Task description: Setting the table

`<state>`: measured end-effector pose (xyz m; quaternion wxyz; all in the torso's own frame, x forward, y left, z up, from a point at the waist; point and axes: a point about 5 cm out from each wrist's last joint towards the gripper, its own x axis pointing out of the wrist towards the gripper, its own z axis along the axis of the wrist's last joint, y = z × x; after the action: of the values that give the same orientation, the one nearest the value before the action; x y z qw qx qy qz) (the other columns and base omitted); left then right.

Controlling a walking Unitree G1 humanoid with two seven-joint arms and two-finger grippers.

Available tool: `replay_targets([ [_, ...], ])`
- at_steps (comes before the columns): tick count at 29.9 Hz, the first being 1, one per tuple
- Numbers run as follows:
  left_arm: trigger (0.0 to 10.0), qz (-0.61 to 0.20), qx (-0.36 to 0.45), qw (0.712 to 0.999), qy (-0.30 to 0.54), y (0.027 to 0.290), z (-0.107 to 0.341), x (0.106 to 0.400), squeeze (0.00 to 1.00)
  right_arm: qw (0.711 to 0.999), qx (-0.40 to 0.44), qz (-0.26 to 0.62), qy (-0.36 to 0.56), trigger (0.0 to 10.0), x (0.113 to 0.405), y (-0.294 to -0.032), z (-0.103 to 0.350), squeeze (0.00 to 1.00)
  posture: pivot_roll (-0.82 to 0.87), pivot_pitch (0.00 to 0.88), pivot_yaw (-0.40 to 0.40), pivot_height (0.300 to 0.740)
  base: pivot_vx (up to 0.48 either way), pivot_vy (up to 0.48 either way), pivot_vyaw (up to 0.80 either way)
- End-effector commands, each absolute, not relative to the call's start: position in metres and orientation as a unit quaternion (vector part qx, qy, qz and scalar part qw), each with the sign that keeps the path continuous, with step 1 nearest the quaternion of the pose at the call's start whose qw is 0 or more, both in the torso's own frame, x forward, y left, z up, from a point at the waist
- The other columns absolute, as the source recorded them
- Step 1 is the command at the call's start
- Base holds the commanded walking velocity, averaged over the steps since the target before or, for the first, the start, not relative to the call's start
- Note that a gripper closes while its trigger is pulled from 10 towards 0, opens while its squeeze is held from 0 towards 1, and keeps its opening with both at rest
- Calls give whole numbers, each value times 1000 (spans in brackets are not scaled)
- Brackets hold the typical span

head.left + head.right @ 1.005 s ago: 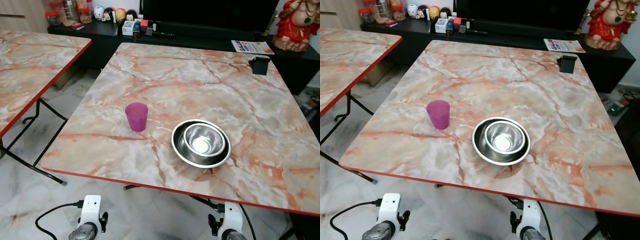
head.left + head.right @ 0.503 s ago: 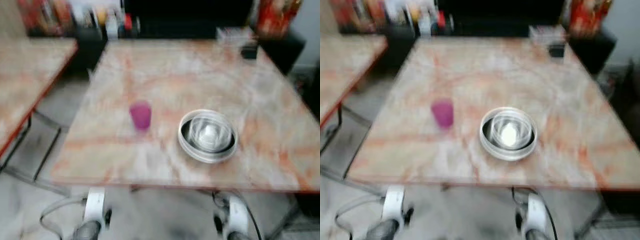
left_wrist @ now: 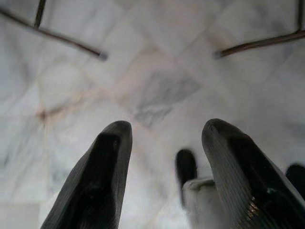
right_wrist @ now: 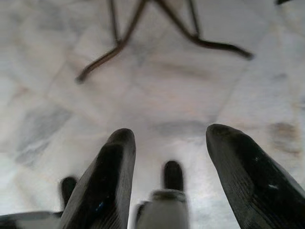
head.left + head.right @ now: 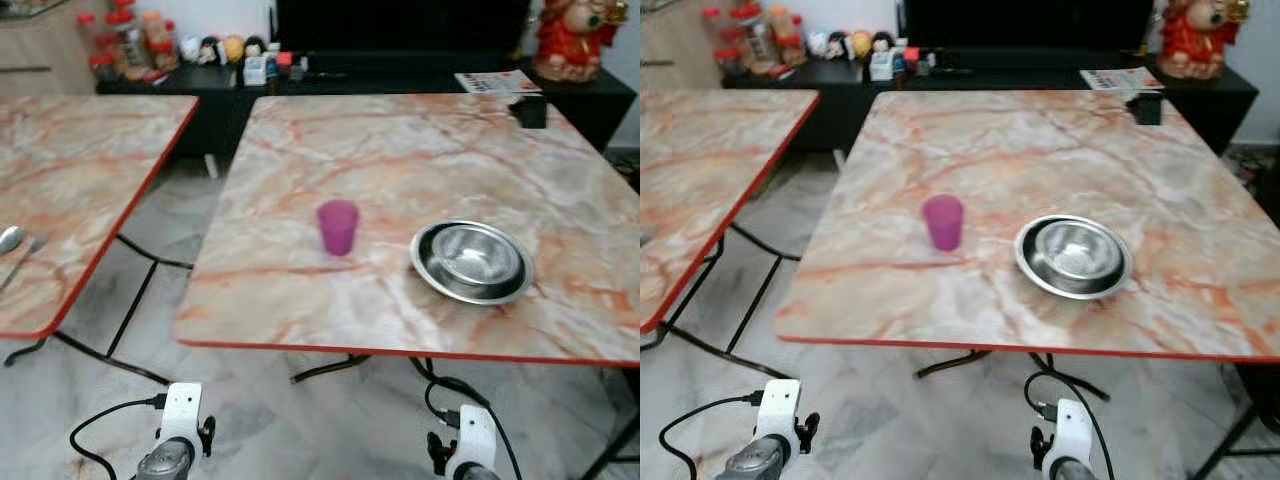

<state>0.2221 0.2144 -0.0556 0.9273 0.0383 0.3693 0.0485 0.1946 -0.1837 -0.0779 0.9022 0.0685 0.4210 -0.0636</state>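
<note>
Camera swung left and back since a second ago: second desk point(image 5: 70, 190) now showing far more of its top, main desk point(image 5: 420, 170) pushed toward the right of the frame, blur of half a second ago gone. Cup point(image 5: 338, 226) and bowls point(image 5: 471, 261) in the same places on the desk as before, cup left of the bowls and apart from them.

Cup: purple, upright, open mouth up, near the front half of the desk. Bowls: shiny steel, a smaller one nested inside a wider, bright-rimmed one (inner rim hard to separate from the outer at this angle). Spoon point(image 5: 9, 239) lying on the second desk at the picture's edge, partly cut off, with another thin utensil beside it, too small to name.

Far side: small black box point(image 5: 529, 111) near the desk's back right corner, magazine point(image 5: 497, 81) on the dark shelf behind, red figure point(image 5: 572, 38) cut off at the top, jars and small toys on the shelf too small to tell apart.

Left hand point(image 3: 164, 157) hanging low over the marble floor point(image 3: 157, 71), fingers spread, nothing between them. Right hand point(image 4: 169, 162) likewise over the floor, fingers spread and empty, thin dark desk legs point(image 4: 143, 28) beyond. Both wrists just peeking in at the bottom of the head views, cables trailing.
</note>
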Motion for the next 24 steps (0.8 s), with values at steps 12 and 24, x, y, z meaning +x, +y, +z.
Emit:
replay_targets([
  [12,10000,64,38,923,377,221,-56,219,0,905,76,-56,416,10000,199,-178,-76,0,44,31,3,740,0,438,-194],
  [24,10000,69,39,924,374,224,-55,220,0,904,70,-51,419,10000,197,-177,-77,0,32,20,9,740,0,468,0],
])
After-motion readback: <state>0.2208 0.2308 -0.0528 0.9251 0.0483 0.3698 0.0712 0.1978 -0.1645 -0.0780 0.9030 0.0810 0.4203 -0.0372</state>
